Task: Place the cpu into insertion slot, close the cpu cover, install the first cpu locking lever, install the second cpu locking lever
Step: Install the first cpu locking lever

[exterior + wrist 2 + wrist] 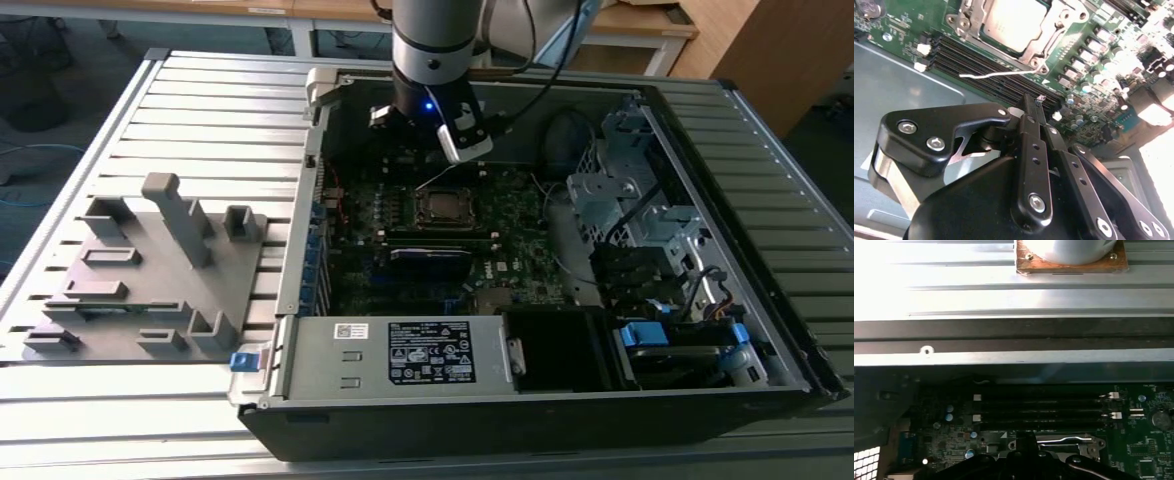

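In the second wrist view the cpu (1013, 21) lies flat in the insertion slot (970, 29), and the silver cpu cover (1050, 41) is folded down around its edges. One thin silver locking lever (996, 74) sticks out free beside the socket, over the black memory slots. My gripper (1030, 102) hangs just above and short of that lever, its black fingers (1026, 131) pressed together on nothing. In the exterior view the gripper (454, 160) hovers just behind the cpu (442, 205) on the green motherboard (521, 265). The first wrist view has the socket's rim (1064, 442) beyond the gripper (1029, 440).
The motherboard sits deep in an open computer case (534, 410) with metal walls all round. A power supply (400, 355) fills the case's near side and drive cages (627, 200) the exterior view's right. A grey fixture plate (147, 270) stands on the slatted table at the exterior view's left.
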Available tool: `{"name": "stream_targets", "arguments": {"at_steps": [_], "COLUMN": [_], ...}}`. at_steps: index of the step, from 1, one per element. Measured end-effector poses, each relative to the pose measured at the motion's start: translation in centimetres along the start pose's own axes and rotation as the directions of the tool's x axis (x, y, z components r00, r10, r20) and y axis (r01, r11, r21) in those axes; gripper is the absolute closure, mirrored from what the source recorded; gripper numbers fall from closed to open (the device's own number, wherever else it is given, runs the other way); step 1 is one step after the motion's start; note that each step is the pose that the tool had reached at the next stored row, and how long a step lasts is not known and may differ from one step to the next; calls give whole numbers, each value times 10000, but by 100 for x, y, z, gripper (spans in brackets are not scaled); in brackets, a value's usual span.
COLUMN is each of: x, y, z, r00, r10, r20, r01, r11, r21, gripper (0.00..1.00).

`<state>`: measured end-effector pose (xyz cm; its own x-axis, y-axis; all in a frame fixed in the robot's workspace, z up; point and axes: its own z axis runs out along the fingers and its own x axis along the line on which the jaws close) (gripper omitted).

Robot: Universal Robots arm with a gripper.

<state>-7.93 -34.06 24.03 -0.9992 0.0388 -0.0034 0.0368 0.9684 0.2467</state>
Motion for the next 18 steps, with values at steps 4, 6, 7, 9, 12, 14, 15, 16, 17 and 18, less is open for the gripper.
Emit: {"name": "stream_targets", "arguments": {"at_steps": [4,6,7,9,12,14,15,16,17,18], "x": [-8,-9,-9,-9,-8,-12,-17,-24,-34,-47], "y": [0,0,-1,-8,-19,-24,-26,-26,-27,-27], "z": [1,4,11,35,76,98,105,108,112,116], "r00": [10000,10000,10000,10000,10000,10000,10000,10000,10000,10000], "r10": [1,0,-1,0,-1,-1,-1,0,1,0], "r20": [1,2,1,0,1,0,0,0,0,0], "r01": [-1,0,1,0,1,1,1,0,-1,0], "r11": [10000,10000,10000,10000,10000,10000,10000,10000,10000,10000], "r21": [-1,-2,-3,-1,-3,-1,-1,0,1,0], "gripper": [90,90,90,90,90,90,90,90,90,90]}}
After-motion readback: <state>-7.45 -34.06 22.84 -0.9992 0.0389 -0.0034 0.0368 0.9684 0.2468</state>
